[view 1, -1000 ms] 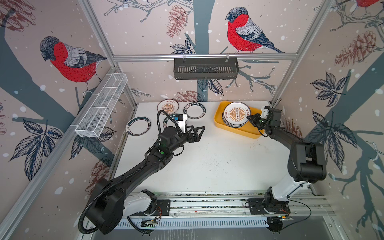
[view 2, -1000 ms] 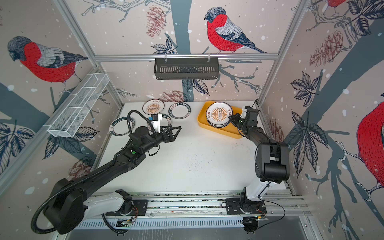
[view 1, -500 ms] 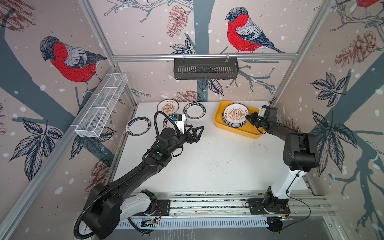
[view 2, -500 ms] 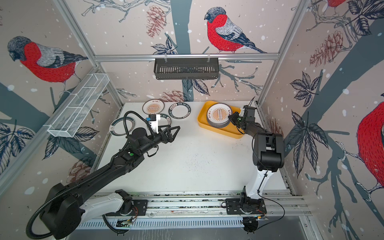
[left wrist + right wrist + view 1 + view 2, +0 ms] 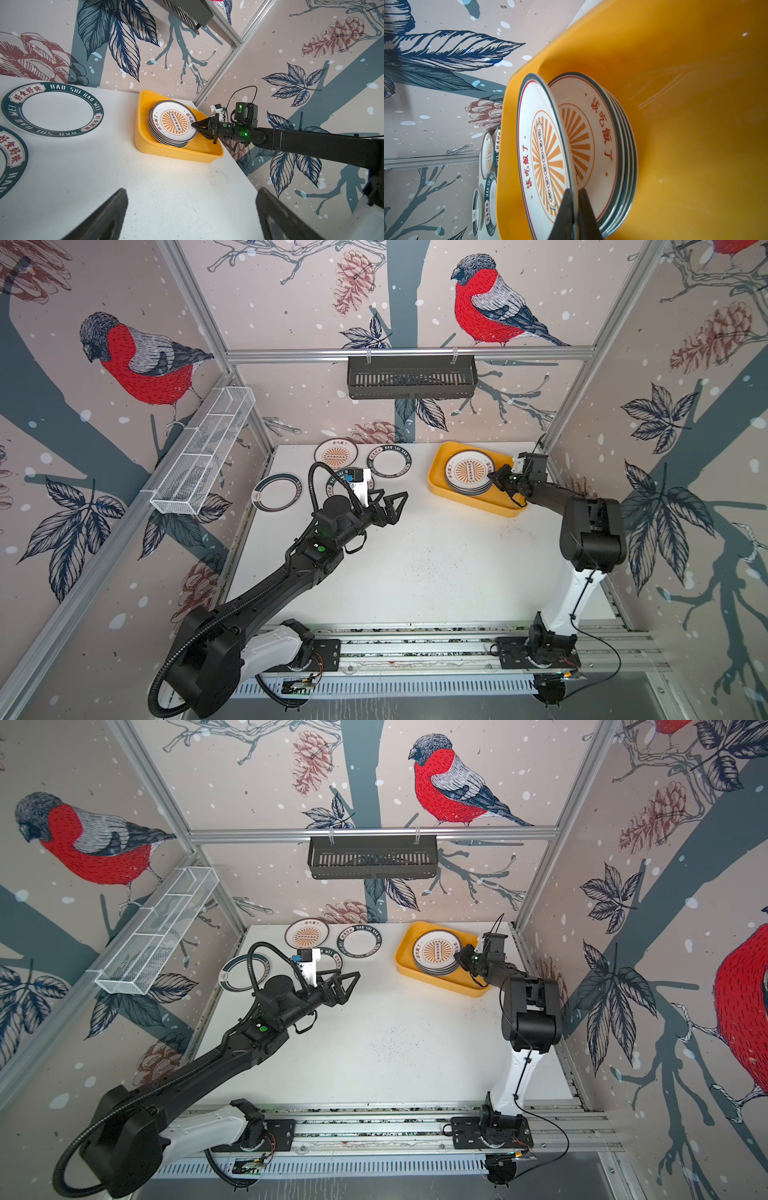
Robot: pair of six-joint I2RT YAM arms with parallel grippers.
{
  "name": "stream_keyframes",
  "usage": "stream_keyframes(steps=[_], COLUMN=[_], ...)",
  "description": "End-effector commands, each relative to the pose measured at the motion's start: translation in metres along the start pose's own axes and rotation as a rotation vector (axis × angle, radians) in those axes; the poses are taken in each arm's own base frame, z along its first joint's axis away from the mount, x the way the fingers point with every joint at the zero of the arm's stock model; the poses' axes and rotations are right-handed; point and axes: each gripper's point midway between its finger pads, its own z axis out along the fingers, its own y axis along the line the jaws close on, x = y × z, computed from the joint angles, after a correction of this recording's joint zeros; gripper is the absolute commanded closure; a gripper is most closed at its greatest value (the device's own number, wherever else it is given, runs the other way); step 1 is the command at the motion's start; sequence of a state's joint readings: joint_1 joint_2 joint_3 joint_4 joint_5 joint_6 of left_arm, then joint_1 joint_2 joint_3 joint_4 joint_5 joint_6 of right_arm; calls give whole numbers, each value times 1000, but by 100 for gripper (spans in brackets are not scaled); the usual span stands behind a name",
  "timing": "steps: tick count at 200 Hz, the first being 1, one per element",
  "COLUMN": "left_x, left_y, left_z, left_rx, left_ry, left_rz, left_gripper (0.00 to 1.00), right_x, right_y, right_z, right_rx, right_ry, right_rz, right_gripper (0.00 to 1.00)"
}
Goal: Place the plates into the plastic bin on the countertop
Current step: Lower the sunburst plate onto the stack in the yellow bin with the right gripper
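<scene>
Pinching the near rim of a round white plate with an orange sunburst centre (image 5: 542,145) between the shut right jaws, holding it tilted above a stack of like white plates (image 5: 600,133) inside the shallow yellow plastic bin (image 5: 478,502) at the far right of the flat white worktop (image 5: 436,564). Not managing to tell whether its far edge is touching the stack. Judging the step in hand as setting this plate down in the bin. Calling next for levelling it onto the stack, parting the right jaws, then backing out without catching the bin wall. Holding the left jaws spread wide and empty above the worktop, well apart from the bin. Leaving four more plates lying at the far left: a sunburst plate (image 5: 336,453), a lettered-rim plate (image 5: 390,461), a second lettered plate (image 5: 333,484) partly hidden by the left arm, a dark-ringed plate (image 5: 277,492). Probably needing the left jaws on one of these afterwards.
</scene>
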State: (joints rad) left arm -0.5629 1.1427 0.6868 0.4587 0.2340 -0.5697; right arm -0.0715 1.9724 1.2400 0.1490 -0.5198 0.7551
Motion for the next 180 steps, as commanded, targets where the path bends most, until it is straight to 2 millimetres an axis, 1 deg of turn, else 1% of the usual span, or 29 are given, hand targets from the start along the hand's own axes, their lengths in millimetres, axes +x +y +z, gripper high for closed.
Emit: stream_keyframes(steps=[1, 17, 94, 180], left_x=[-6, -7, -6, -2], left_y=[-1, 1, 3, 5], left_z=[0, -1, -3, -1], left_rx=[-2, -7, -23, -18], left_ry=[-28, -33, -41, -29], left_rz=[4, 1, -4, -13], left_gripper=[4, 4, 4, 4], right_x=[-5, -4, -5, -9], right_y=[4, 0, -4, -10], right_z=[2, 4, 13, 17], right_rx=[-8, 2, 17, 32], right_ry=[-11, -6, -2, -6], right_rz=[-25, -22, -17, -9], right_gripper=[98, 98, 98, 98])
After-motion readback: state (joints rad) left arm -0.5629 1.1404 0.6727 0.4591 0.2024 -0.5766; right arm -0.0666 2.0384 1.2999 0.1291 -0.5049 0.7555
